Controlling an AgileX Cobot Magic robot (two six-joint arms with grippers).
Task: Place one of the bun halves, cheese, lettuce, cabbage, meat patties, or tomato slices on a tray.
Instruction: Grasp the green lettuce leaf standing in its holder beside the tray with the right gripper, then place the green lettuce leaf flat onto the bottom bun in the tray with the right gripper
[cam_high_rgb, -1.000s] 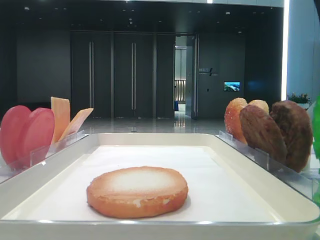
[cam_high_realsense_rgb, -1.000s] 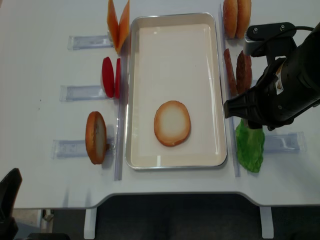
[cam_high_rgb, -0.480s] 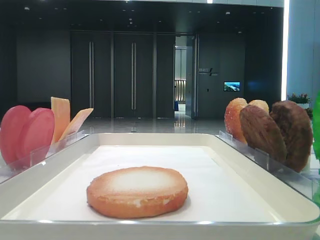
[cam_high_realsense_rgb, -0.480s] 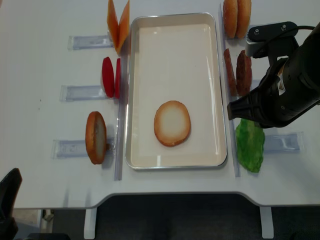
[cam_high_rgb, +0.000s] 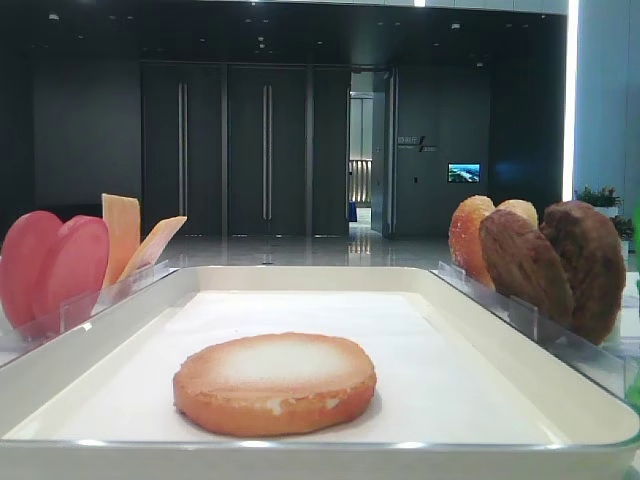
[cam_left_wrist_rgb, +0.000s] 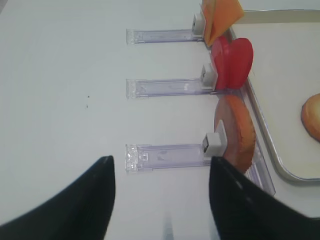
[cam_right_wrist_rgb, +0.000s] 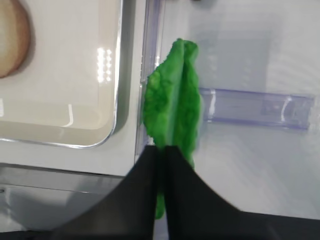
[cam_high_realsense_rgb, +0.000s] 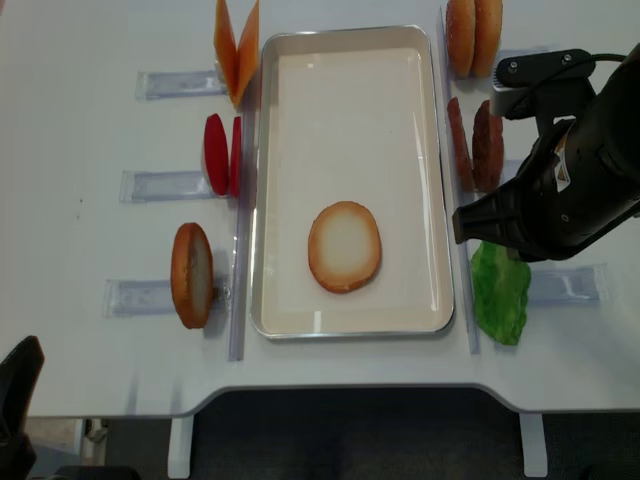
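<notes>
Nearest us, our right gripper (cam_right_wrist_rgb: 164, 165) has just pinched shut on the crinkled bright-green lettuce leaf (cam_right_wrist_rgb: 172, 115) beside the white rectangular tray (cam_high_realsense_rgb: 440, 150), so lifting it toward the toasted round bun half (cam_high_realsense_rgb: 345, 246) looks next.

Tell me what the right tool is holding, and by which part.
The right tool is shut on the lettuce, pinching its near end.

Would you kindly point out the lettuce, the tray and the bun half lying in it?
lettuce (cam_right_wrist_rgb: 172, 107): right wrist view, crinkled middle.
tray (cam_high_realsense_rgb: 350, 40): overhead view, far rim.
bun half (cam_high_realsense_rgb: 345, 246): overhead view, pale toasted face.
</notes>
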